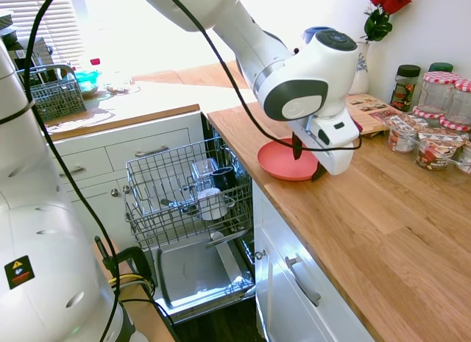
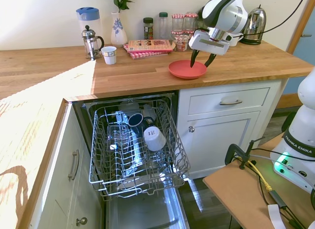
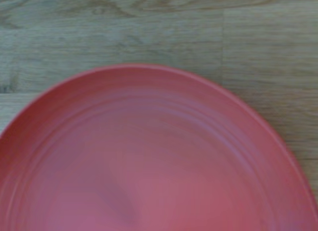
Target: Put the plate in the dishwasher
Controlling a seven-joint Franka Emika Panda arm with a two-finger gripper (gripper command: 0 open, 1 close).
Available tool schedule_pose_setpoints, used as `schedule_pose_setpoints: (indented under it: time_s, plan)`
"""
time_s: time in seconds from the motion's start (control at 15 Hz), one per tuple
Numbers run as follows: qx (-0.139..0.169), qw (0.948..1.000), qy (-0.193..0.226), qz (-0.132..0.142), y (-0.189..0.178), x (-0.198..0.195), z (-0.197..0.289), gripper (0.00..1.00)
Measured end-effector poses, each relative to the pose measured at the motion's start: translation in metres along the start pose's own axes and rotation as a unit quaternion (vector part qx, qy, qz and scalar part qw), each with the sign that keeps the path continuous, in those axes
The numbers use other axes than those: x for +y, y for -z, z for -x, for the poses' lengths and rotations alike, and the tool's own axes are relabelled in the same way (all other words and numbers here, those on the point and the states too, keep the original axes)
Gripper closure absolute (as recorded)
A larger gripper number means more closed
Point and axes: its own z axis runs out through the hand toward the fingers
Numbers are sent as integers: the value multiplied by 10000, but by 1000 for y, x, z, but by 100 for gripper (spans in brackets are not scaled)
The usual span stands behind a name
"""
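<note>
My gripper [image 2: 202,59] hangs with fingers spread over the flat, round coral-red plastic plate [image 2: 187,69] on the wooden countertop [image 2: 147,74]; jam jars [image 2: 183,29] stand behind.

Coral plate [image 2: 187,69] flat beside open dishwasher [image 2: 138,155]

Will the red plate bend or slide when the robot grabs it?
Probably it stays stiff: the plate looks like moulded plastic with a low raised rim. It seems light, being thin and shallow. It lies flat on the smooth wooden counter, so a push from the open gripper might make it slide.
</note>
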Motion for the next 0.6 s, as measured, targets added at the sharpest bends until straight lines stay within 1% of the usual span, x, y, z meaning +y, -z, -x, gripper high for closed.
schedule_pose_setpoints:
  time_s: [0.6]
  plan:
    - [-93,9998,-154,-23,-10,-1,-2,100]
